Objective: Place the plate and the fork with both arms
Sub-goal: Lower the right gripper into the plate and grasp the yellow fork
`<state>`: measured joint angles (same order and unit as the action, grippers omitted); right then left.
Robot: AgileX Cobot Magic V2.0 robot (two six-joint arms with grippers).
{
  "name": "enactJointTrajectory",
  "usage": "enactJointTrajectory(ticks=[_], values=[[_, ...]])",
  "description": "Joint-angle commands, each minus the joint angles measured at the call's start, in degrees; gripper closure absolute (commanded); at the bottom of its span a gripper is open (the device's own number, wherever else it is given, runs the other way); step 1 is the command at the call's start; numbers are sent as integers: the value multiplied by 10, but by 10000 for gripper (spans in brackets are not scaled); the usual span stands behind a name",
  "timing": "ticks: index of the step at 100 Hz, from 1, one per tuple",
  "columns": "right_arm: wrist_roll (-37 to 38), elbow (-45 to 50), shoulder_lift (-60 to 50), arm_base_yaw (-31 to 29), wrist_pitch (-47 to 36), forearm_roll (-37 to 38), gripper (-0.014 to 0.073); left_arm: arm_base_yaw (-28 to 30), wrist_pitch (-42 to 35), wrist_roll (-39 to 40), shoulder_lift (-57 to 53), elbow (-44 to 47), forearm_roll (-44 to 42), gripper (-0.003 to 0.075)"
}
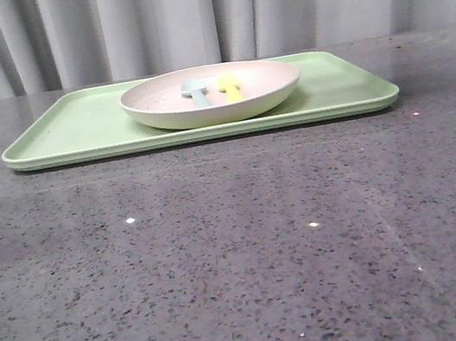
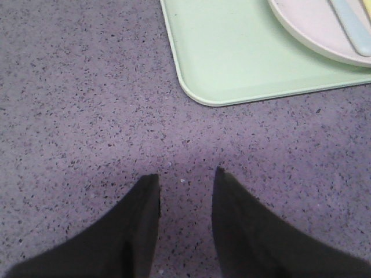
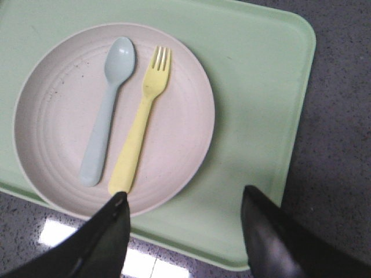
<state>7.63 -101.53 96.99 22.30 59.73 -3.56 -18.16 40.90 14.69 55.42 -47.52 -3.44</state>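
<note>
Right gripper (image 3: 184,200) spread wide, empty, at lower frame over the plate (image 3: 179,124) edge. Left gripper (image 2: 185,176) parted, empty, above bare bench (image 2: 75,104). Fork (image 3: 142,130) lies in plate centre beside blue spoon (image 3: 107,110), on tray (image 3: 255,104). Risk: gripper snags spoon or tips plate.

Even, bright overhead light, sharp frames, white glare patch on the counter (image 3: 58,231) by the tray (image 3: 264,145), small specular glints, soft shadows.
</note>
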Motion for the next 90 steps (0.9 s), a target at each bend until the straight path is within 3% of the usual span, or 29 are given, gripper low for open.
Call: enactJointTrajectory(ticks=[1, 34, 90], values=[[-5, -57, 12, 1, -6, -1, 157, 2, -38, 7, -27, -4, -3, 491], [1, -169, 127, 24, 38, -1, 157, 2, -29, 7, -42, 4, -3, 491], [40, -173, 202, 40, 41, -23, 158, 2, -29, 7, -42, 4, -3, 491]])
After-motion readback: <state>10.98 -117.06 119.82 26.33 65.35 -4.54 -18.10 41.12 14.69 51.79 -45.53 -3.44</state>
